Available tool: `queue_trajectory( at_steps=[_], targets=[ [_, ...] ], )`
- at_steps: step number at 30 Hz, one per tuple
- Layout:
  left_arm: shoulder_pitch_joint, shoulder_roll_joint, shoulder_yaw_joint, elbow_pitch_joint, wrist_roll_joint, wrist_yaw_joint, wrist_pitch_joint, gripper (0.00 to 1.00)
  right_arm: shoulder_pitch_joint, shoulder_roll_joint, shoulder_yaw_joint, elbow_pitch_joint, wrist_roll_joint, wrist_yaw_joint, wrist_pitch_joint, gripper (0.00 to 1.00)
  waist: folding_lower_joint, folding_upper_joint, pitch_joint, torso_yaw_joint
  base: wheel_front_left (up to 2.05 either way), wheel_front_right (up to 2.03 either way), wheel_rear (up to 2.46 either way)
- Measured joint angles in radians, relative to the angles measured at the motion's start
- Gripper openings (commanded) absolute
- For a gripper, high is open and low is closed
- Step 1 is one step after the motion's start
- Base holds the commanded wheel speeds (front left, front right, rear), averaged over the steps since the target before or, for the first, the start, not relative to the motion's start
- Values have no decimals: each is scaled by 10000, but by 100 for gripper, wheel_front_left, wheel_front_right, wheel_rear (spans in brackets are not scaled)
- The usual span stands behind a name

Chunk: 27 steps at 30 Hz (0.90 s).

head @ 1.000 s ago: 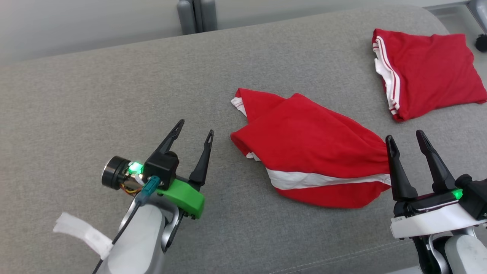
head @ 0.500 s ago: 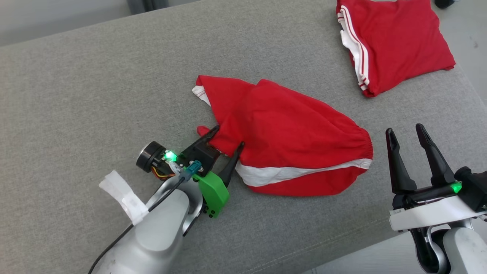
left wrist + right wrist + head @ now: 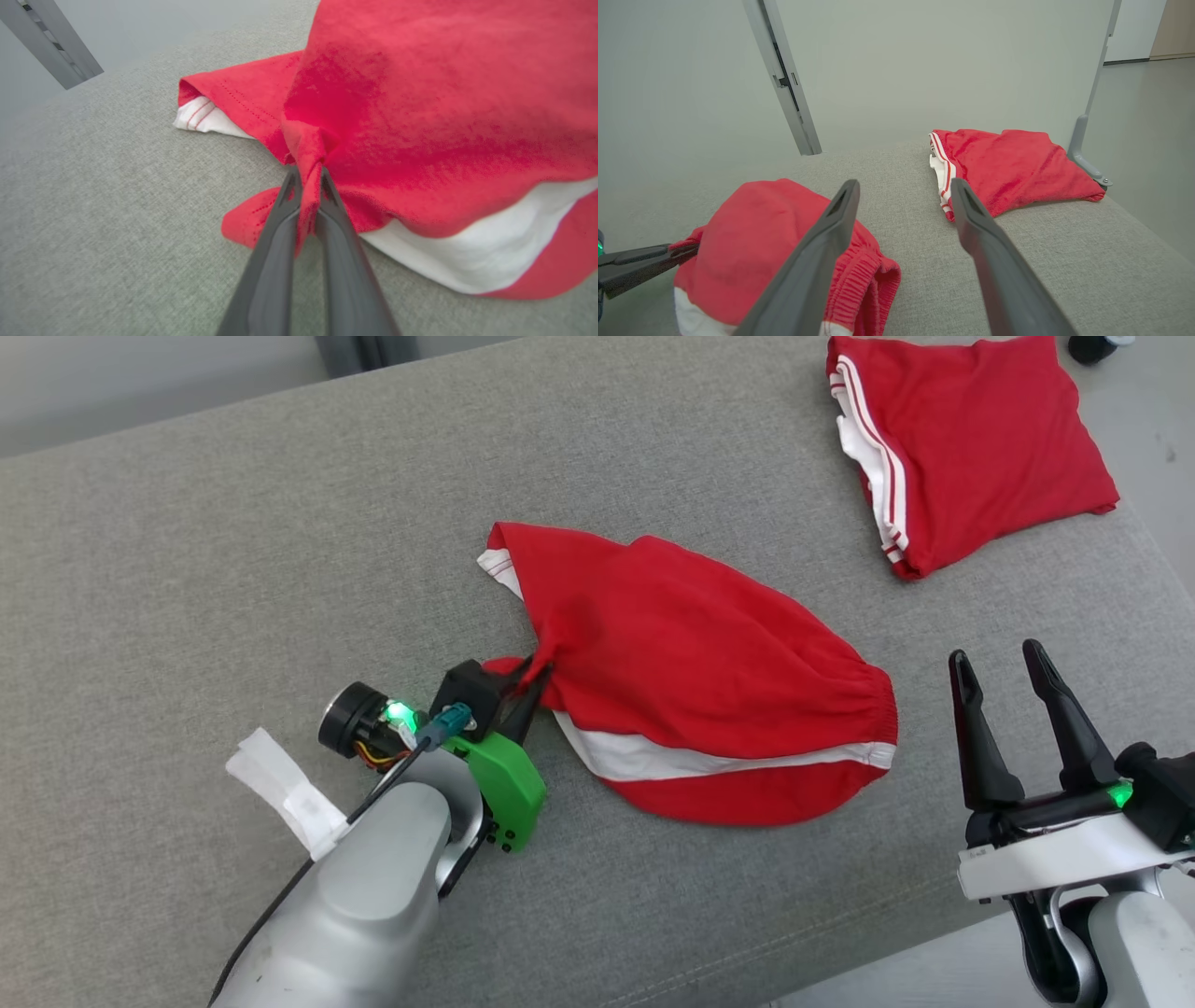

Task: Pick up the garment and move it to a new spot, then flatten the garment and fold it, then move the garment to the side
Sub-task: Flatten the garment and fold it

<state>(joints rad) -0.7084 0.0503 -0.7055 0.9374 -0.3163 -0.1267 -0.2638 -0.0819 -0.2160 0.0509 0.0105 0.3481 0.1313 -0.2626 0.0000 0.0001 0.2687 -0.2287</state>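
Observation:
A crumpled red garment with a white stripe lies on the grey cushion in the middle of the head view. My left gripper is shut on a pinch of its red cloth at the left edge; in the left wrist view the garment bunches up between the two dark fingers of that gripper. My right gripper stands open to the right of the garment's elastic waistband, apart from it. In the right wrist view the garment shows left of the open gripper.
A second red garment with white stripes lies folded at the back right of the cushion, also seen as the folded garment in the right wrist view. The cushion's front edge runs near my right gripper. A grey metal post stands behind the cushion.
My left gripper reached the garment's left edge and shut on a fold of red cloth, pulling it into a bunch. The head view shifted between the earliest frame and now. The right gripper stayed open.

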Motion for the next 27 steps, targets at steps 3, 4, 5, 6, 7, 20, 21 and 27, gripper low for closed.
queue_trajectory(
  at_steps=[3,4,5,6,7,20,21,27],
  targets=[
    [97,29,537,-692,-111,251,-4,0,151,8,-25,10,-40,0,-2,100,0,0,-169,149,0,0,0],
    [206,59,683,-917,-138,326,-2,0,185,10,-40,23,-58,0,0,100,0,0,-226,196,0,0,0],
    [419,111,876,-1225,-165,408,-2,0,216,12,-56,38,-75,0,0,100,0,0,-302,264,0,0,0],
    [659,176,1026,-1517,-167,489,-2,0,258,12,-71,40,-79,0,0,100,0,0,-380,335,0,0,0],
    [918,282,1183,-1802,-165,570,0,0,327,19,-77,50,-84,0,0,100,0,0,-464,413,0,0,0],
    [4169,1333,2443,-4357,-111,1336,-2,0,860,201,-86,272,-267,0,0,100,0,0,-1421,1532,0,0,0],
    [4400,1386,2508,-4508,-144,1388,-2,0,896,203,-94,291,-267,0,0,100,0,0,-1465,1602,0,0,0],
    [5829,1636,2815,-5028,-508,1720,-2,0,1002,265,-119,435,-268,0,0,100,0,-1,-1692,2018,0,0,0]
  ],
)
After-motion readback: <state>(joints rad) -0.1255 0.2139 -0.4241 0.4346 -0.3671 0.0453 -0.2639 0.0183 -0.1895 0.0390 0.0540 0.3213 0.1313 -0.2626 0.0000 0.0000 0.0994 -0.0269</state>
